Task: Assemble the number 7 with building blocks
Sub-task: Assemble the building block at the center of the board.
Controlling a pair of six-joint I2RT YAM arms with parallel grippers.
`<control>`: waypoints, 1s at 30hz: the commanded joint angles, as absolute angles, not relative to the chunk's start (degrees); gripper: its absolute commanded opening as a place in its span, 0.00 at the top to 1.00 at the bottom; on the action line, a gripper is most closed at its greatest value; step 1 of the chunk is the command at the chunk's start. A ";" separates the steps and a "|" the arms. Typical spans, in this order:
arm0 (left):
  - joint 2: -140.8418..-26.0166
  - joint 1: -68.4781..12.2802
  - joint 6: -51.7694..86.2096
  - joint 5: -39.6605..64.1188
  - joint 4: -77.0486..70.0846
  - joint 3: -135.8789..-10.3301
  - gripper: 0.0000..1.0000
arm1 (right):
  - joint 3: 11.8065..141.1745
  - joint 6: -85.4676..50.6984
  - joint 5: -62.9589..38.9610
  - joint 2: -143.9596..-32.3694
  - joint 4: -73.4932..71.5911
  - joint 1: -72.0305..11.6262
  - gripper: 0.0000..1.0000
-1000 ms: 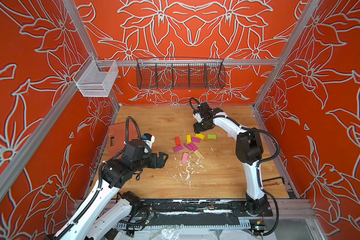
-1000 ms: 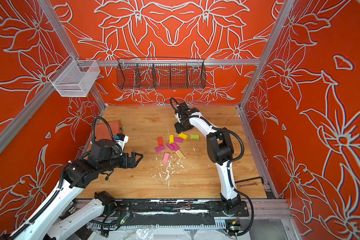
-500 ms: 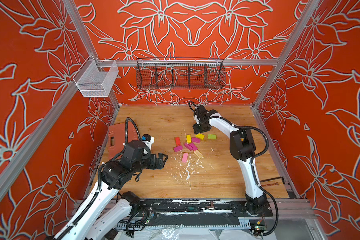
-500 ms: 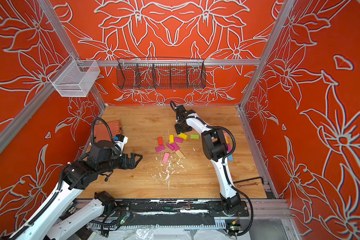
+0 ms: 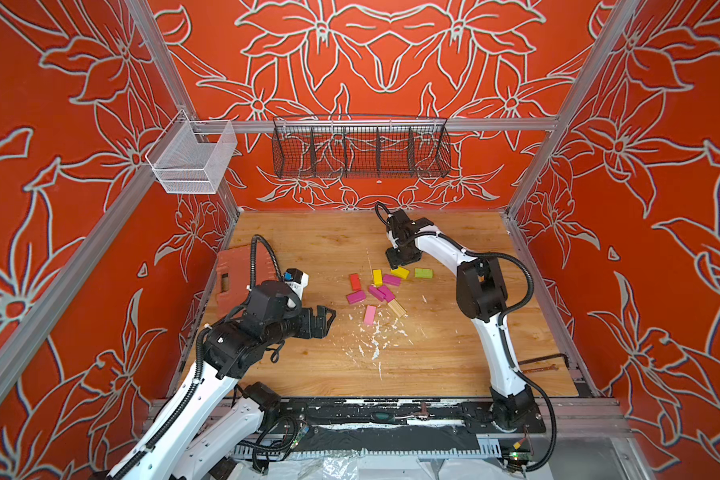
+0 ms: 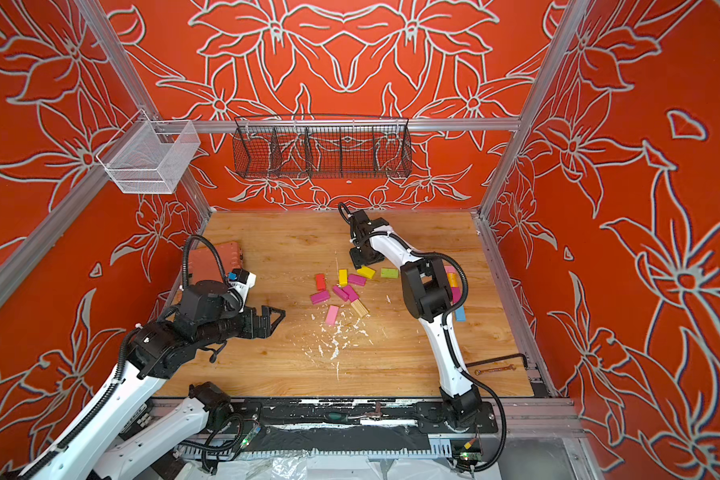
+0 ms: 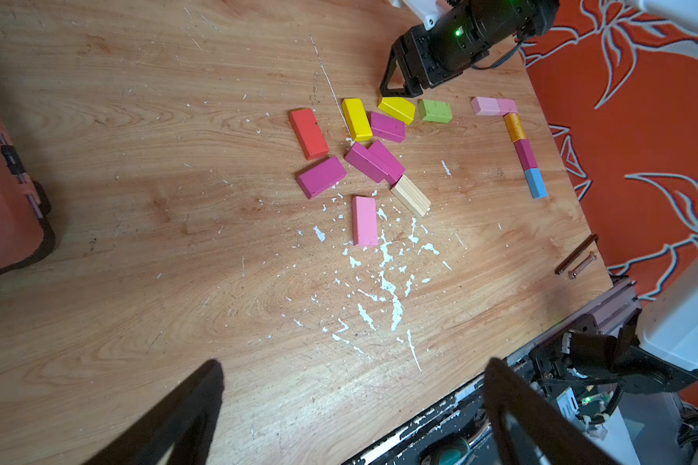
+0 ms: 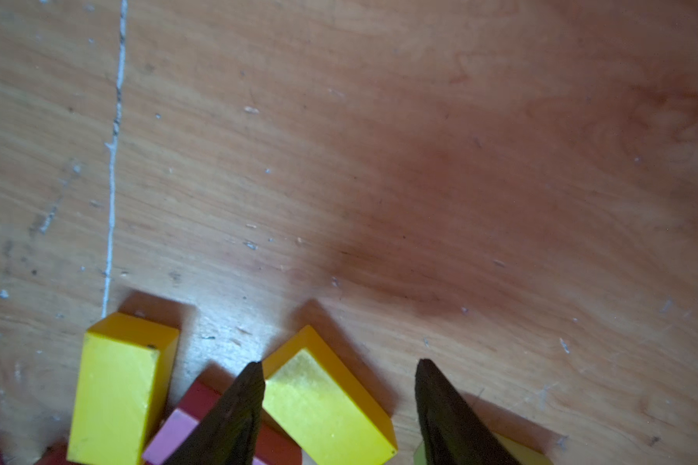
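In both top views my left hand (image 5: 328, 322) hangs spread wide and empty above the left of the surface (image 5: 433, 365), near a case (image 5: 235, 274). The loose blocks (image 5: 377, 286) lie scattered mid-surface, and my right hand (image 5: 400, 262) is down at their far edge over a yellow block (image 5: 400, 272). In a top view the 7 (image 6: 460, 313) peeks out at the right behind the right arm (mostly hidden there). The left wrist view shows the 7 (image 7: 525, 155) whole: a pink bar, then orange, magenta and blue running nearward from its right end, all touching. The right wrist view has the fingers (image 8: 234, 414) parted astride the yellow block: one touches its edge, the other stands off, so nothing is gripped.
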State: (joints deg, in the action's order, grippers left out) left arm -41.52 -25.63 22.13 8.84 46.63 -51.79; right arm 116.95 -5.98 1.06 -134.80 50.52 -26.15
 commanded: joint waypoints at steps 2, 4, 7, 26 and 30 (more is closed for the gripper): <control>-41.74 -26.02 22.38 8.79 46.08 -51.32 0.02 | 116.12 -3.49 2.72 -134.06 52.56 -26.54 0.38; -41.84 -26.02 22.36 8.88 46.05 -51.31 0.02 | 115.25 -2.86 2.74 -133.53 52.31 -26.55 0.38; -42.01 -26.02 22.41 8.96 45.97 -51.34 0.02 | 114.64 -2.13 2.24 -133.07 52.06 -26.54 0.38; -41.68 -26.02 22.54 8.10 46.15 -51.01 0.02 | 116.71 -7.87 -0.62 -136.16 49.61 -26.54 0.37; -41.92 -26.02 22.43 8.26 46.22 -51.14 0.02 | 115.07 -6.21 -0.20 -135.25 50.39 -26.63 0.38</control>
State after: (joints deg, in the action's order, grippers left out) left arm -42.22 -25.63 22.15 8.69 46.24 -51.59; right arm 115.63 -6.66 -1.13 -134.89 48.62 -26.28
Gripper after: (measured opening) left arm 0.978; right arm 0.627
